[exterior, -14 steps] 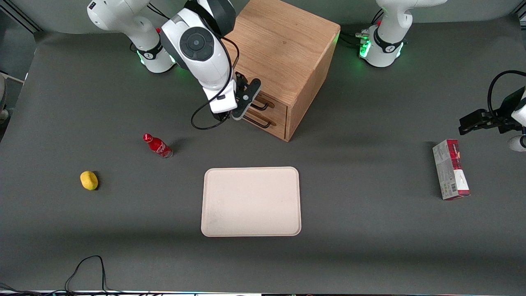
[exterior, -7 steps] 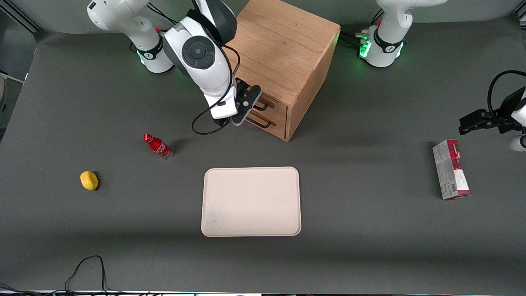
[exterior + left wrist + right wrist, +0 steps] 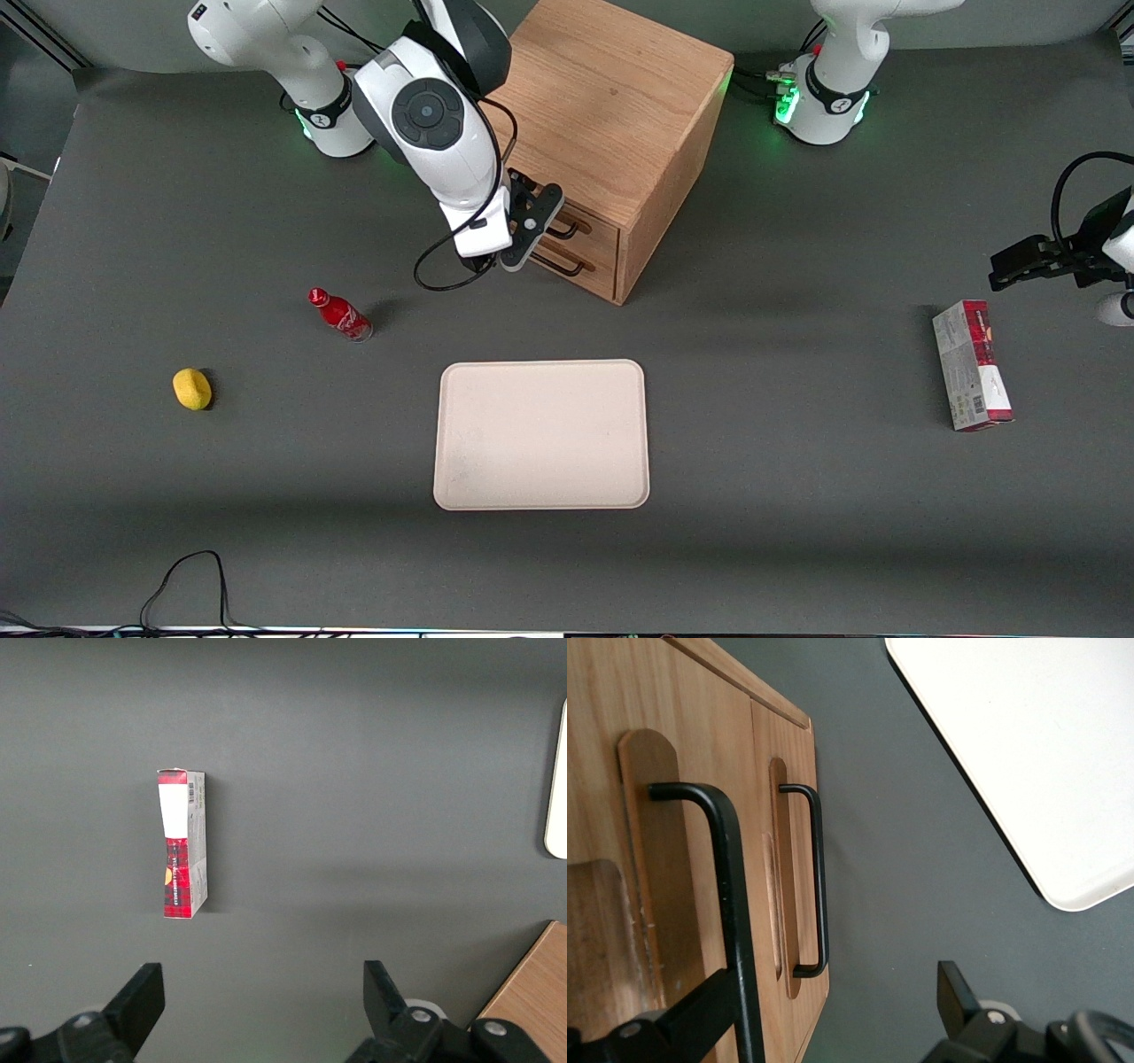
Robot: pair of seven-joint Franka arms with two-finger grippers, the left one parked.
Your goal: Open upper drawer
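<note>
Upper drawer of the oak cabinet looks shut, so the pull itself is still to do, but the pincer sits spread open right at its black handle (one finger beside the bar, not clamped yet).

- upper drawer: light oak, black wire handle
- pincer: black, at the drawer fronts
- desk: dark grey
- tray: pale cream
- bottle: red
- box: red, grey, white
</note>
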